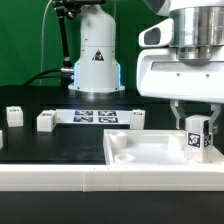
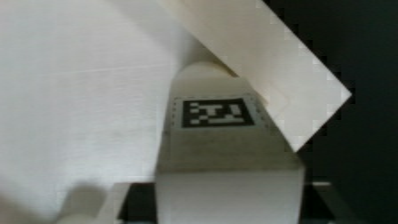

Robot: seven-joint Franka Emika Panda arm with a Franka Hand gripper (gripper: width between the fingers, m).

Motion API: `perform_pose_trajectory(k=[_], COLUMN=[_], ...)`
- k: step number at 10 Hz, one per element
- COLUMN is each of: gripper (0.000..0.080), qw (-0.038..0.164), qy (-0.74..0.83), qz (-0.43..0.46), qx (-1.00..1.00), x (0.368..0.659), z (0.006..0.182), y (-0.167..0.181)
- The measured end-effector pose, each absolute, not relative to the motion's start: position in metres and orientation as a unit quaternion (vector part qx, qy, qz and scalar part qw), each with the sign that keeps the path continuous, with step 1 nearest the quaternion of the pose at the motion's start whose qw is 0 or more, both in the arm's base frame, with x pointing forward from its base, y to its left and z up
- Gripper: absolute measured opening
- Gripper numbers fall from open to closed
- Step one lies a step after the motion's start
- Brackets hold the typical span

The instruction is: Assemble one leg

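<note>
Leg upright in my jaws, at the four o'clock corner of the scene

The leg (image 1: 196, 139) I hold is a small white oblong block standing on end, with a square black-and-white tag on its face turned toward the exterior camera. It sits at about four o'clock in the exterior view, pinched near its top, its lower end down inside the white tray-like top (image 1: 140, 157) at that top's three o'clock side; whether it touches the floor there I cannot tell. In my wrist view the leg (image 2: 221, 140) shows one long white face, tag toward its far end.
</note>
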State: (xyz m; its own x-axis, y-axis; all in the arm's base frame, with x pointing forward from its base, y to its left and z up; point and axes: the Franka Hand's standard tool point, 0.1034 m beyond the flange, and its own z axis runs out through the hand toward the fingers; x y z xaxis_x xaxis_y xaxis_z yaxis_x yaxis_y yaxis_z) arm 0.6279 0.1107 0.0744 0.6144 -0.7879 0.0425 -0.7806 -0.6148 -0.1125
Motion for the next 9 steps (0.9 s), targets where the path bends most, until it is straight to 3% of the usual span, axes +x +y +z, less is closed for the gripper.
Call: perform_pose_trajectory(k=[4, 7, 9], gripper=[0.0294, 0.0611, 0.0642], qw=[0.044, 0.041, 0.037], qy=[0.490, 0.428, 0.323], qz=[-0.039, -0.042, -0.046], qx=[-0.870, -0.902, -0.945], x=[0.6272, 0.6274, 0.6268], z=[0.0740, 0.0737, 0.0735], y=[0.1097, 0.1099, 0.1131])
